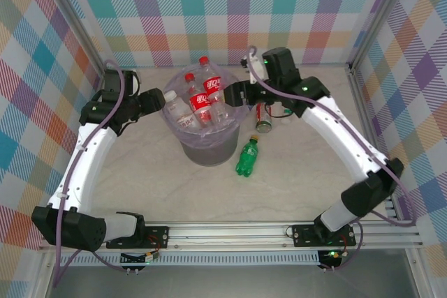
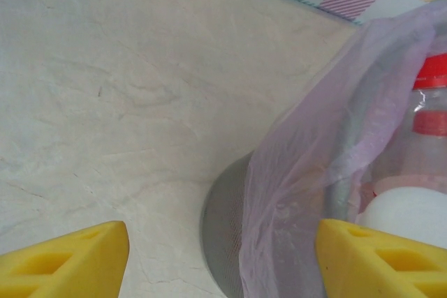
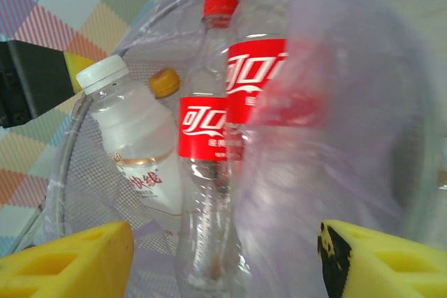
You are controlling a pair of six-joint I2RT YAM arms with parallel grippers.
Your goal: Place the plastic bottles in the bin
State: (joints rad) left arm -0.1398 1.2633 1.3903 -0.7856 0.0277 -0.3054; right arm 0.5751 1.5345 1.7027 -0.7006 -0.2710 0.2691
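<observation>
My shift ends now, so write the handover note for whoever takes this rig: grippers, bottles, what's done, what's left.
Left gripper: open, holding nothing, by the left rim of the bin.
Right gripper: open, holding nothing, at the bin's right rim, facing in.
Done: at least four bottles are in the bin: two red-labelled bottles, a white-capped bottle and a yellow-capped bottle.
Left: the green bottle lies on the table right of the bin. A can with some red on it lies just beyond it.

The top camera looks steeply down from the near edge over the whole desk (image 1: 140, 190). Both wrist cameras sit close to the bin (image 1: 206, 151) from opposite sides; all three share it.
</observation>
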